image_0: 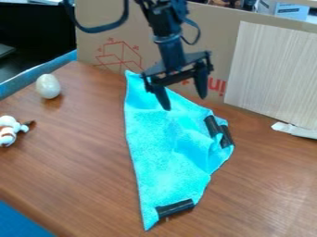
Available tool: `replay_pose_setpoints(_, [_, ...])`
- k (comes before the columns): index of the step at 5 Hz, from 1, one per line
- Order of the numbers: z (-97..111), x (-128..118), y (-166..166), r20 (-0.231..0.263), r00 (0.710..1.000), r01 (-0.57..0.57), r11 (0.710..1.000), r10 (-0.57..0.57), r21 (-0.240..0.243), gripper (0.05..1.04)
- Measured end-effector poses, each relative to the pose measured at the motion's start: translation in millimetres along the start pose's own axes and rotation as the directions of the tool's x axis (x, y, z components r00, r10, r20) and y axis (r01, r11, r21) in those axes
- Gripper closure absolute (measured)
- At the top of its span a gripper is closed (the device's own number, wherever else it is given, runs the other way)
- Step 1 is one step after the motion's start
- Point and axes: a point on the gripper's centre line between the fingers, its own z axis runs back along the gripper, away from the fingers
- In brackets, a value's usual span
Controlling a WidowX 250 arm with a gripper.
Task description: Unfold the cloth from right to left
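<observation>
Gripper (184, 103) over the cloth (151, 148), jaws wide!
And one blue corner's right up by the desk's (80, 162) far edge.

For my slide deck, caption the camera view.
Open end effector hangs over a partly folded turquoise cloth with black strips, on a brown table.

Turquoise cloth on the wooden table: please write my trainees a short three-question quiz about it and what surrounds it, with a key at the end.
1. How many black strips show on the turquoise cloth?
A) one
B) three
C) five

2. True or false: the fingers of the claw are spread apart.

3. Fill in the side, as the camera sees it: the white egg is to the ____ of the turquoise cloth.

Key: 1. B; 2. true; 3. left
</observation>
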Motion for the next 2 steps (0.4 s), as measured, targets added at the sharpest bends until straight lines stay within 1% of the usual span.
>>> replay_pose_setpoints(1, [-13, -12, -17, 0.034, 0.999, 0.018, 0.999, -0.019, 0.027, 0.082])
replay_pose_setpoints(2, [-36, -11, -30, 0.051, 0.999, 0.008, 0.998, -0.011, 0.067, 0.082])
